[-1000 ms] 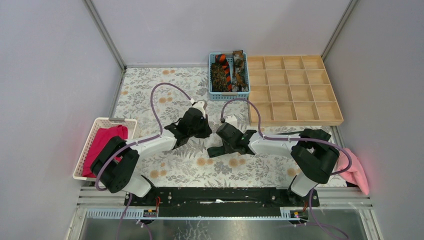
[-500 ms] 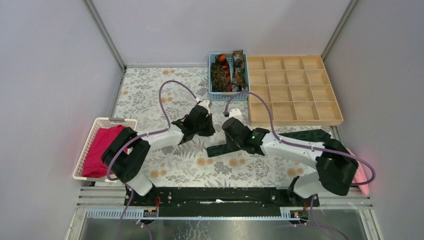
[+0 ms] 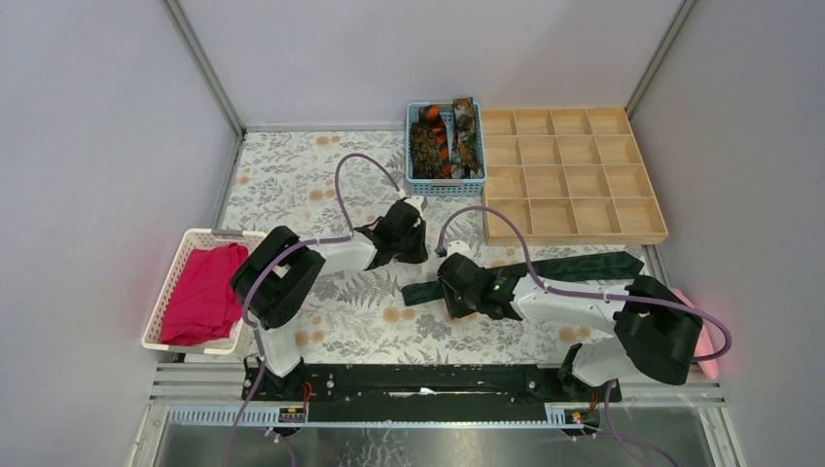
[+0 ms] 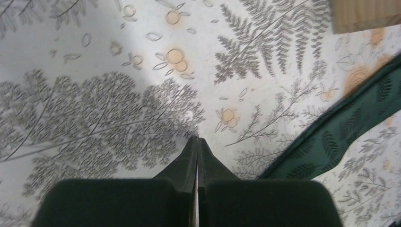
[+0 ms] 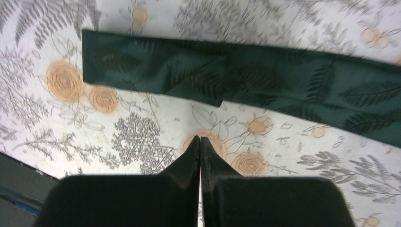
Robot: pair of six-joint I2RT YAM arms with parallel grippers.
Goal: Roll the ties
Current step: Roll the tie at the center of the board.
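R gripper closed nr green tie, L gripper closed

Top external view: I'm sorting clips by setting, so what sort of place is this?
Probably a robot lab cell, not a home: grey panels in metal framing box in the table, two arms are bolted to a rail, and a blue basket of ties sits beside a wooden compartment tray.

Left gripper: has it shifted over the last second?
Yes. In the top view the left gripper, shut and empty, has moved right, closer to the near left corner of the tray.
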